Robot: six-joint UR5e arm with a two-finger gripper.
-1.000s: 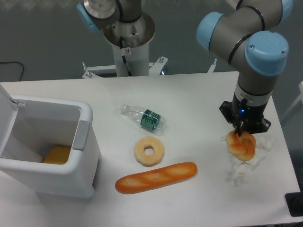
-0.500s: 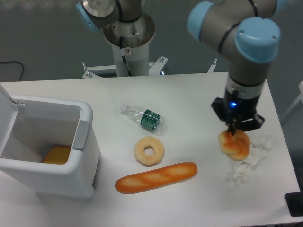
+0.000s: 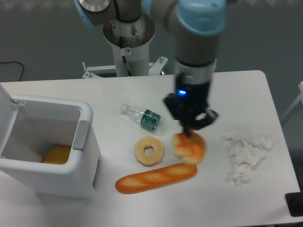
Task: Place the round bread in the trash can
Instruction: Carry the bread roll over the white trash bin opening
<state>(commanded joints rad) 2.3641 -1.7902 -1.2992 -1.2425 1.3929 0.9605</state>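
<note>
My gripper (image 3: 190, 132) is shut on the round bread (image 3: 189, 148), a glossy golden-orange knotted bun that hangs from the fingers above the table, just over the right end of the long baguette. The trash can (image 3: 85, 156), a white rectangular bin with a grey handle patch, stands at the left with its lid swung open. An orange object (image 3: 57, 154) lies at its bottom. The bun is well to the right of the bin.
A pale ring-shaped bread (image 3: 149, 151) lies left of the bun. A long orange baguette (image 3: 156, 178) lies below it. A clear plastic bottle with a green label (image 3: 144, 118) lies on its side. Crumpled white paper (image 3: 245, 156) sits at the right.
The arm has swept left across the table carrying the round bread, from over the crumpled paper at the right to above the baguette's right end.
</note>
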